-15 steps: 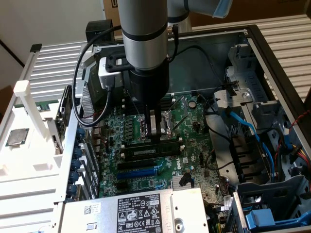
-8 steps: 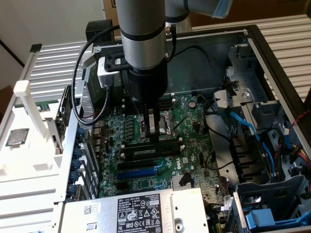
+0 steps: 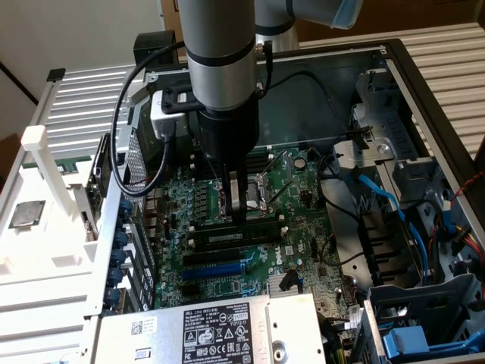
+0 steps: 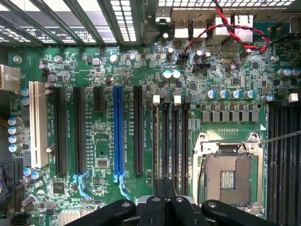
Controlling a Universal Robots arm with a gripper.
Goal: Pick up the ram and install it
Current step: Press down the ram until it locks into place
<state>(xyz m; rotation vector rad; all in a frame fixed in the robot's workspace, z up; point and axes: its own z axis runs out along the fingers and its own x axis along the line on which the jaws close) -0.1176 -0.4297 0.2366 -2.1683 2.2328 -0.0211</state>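
gripper: fingers together, no object seen gripped, low over the motherboard beside the CPU socket | ram: lies level in a memory slot just beneath the fingertips, apparently seated, so the closed tips suit pressing it down

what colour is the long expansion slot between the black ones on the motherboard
Blue: the long slot stands out among black ones, clearest in the wrist view.
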